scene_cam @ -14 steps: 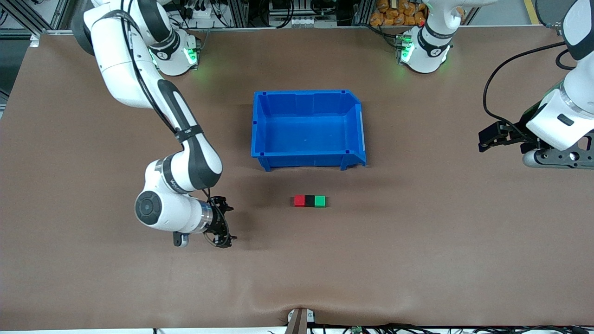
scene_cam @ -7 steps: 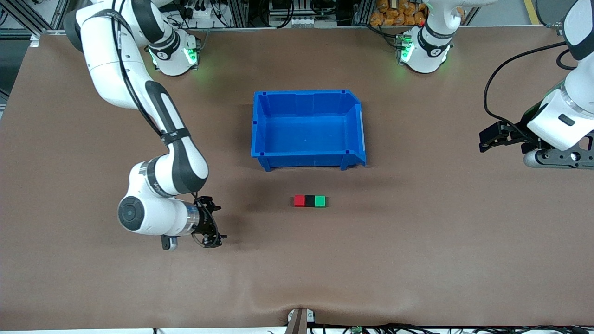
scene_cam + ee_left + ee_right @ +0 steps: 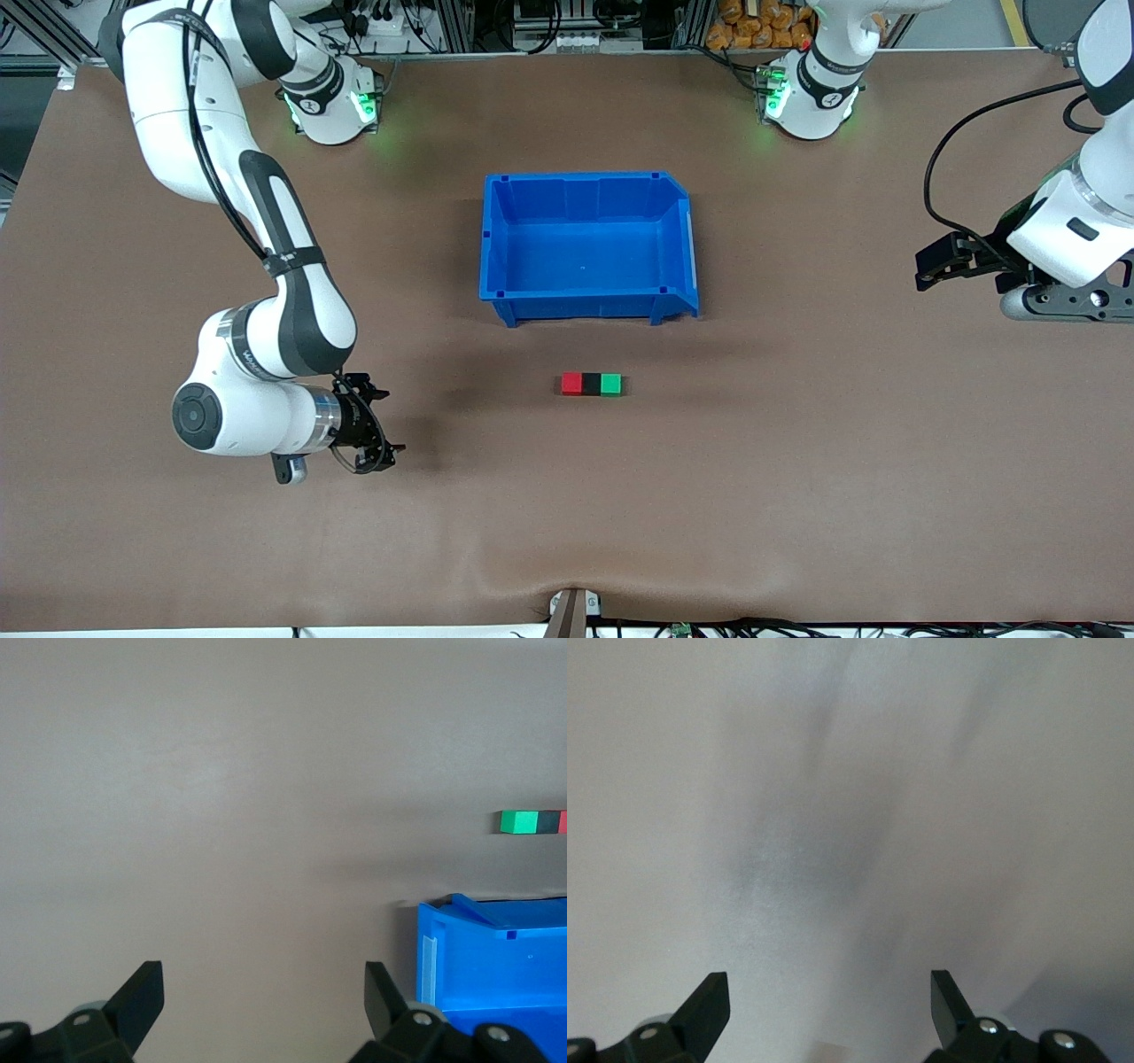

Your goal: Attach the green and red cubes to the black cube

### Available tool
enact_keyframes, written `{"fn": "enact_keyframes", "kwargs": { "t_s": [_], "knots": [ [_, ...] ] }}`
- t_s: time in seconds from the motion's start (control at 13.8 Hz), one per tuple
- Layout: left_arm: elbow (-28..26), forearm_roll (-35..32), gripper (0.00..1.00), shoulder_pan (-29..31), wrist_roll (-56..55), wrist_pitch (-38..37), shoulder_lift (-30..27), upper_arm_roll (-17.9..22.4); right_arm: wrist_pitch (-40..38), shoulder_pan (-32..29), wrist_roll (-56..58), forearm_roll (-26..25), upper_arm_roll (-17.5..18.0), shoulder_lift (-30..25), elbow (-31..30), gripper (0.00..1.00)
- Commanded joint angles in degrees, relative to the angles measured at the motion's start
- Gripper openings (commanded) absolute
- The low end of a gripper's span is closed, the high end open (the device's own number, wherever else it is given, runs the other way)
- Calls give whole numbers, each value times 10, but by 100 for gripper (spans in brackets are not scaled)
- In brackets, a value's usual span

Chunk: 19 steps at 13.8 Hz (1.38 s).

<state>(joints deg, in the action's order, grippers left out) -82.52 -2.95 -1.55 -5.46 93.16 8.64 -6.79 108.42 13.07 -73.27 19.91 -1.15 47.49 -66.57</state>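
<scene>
The three cubes [image 3: 592,384] lie touching in a row on the table [image 3: 797,487], nearer the front camera than the bin [image 3: 587,306].

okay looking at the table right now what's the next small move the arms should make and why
Probably just keep the right claw clear of the row, toward its own end of the table. The red cube, black cube and green cube already sit in one touching row, nearer the front camera than the blue bin. Both claws are open and empty; the left claw waits at its end.
</scene>
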Motion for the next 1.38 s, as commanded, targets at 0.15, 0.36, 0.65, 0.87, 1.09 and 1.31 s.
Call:
{"fn": "enact_keyframes", "kwargs": {
  "t_s": [0.15,0.36,0.65,0.87,1.09,1.31],
  "knots": [
    [3,-8,100,2,9,0,-5,2,-31,-25,42,-7,9,-27,-8,100],
    [3,-8,100,1,8,0,-5,2,-42,-35,77,-7,7,-37,-8,100],
    [3,-8,100,1,8,0,-5,2,-79,-54,133,-16,9,-58,-10,100],
    [3,-8,100,2,8,0,-5,2,-101,-60,157,-41,8,-69,-13,100],
    [3,-8,100,1,8,0,-5,2,-116,-63,190,-73,10,-78,-15,100],
    [3,-8,100,1,8,0,-5,2,-140,-78,237,-73,9,-92,-16,100]
  ]
}}
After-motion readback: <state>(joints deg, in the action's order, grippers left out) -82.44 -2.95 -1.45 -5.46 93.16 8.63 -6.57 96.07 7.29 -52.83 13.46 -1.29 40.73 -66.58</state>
